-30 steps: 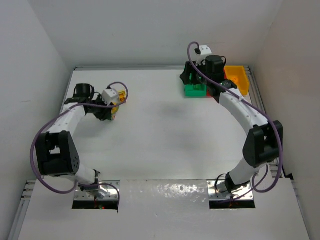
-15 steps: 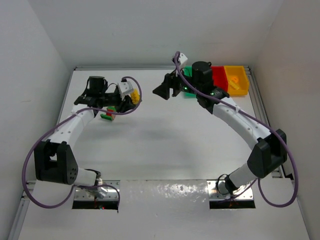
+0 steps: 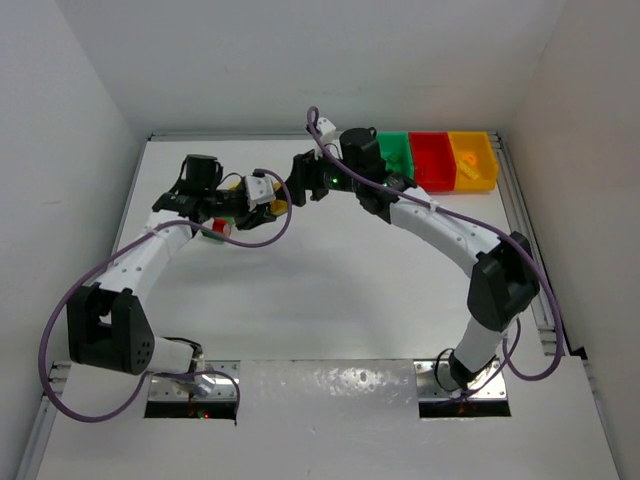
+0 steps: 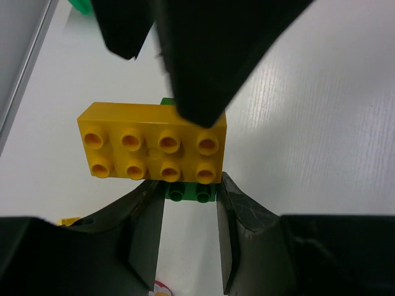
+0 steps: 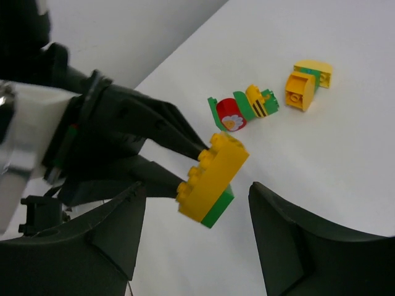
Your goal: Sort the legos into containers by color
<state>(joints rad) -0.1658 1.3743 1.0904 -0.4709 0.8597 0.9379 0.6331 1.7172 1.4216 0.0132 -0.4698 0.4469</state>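
My left gripper [image 3: 272, 199] is shut on a stack of two legos, a yellow 2x4 brick [image 4: 151, 143] on a smaller green brick [image 4: 190, 192], and holds it above the table. Its fingers [image 4: 143, 216] clamp the green brick's sides. My right gripper [image 3: 298, 186] is open and faces the left one, its two fingers standing either side of the stack [image 5: 210, 179] without touching it. The green bin [image 3: 398, 150], red bin [image 3: 432, 158] and yellow-orange bin [image 3: 474, 160] stand in a row at the back right.
Loose legos lie on the table under the left arm: a red round piece with a flower [image 5: 229, 115], a green and yellow striped piece [image 5: 259, 103] and two yellow pieces [image 5: 305, 83]. A yellow piece [image 3: 466, 157] lies in the yellow-orange bin.
My right arm has swung left from the bins to meet the left gripper. My left gripper has moved right and toward the middle with the stack in it.
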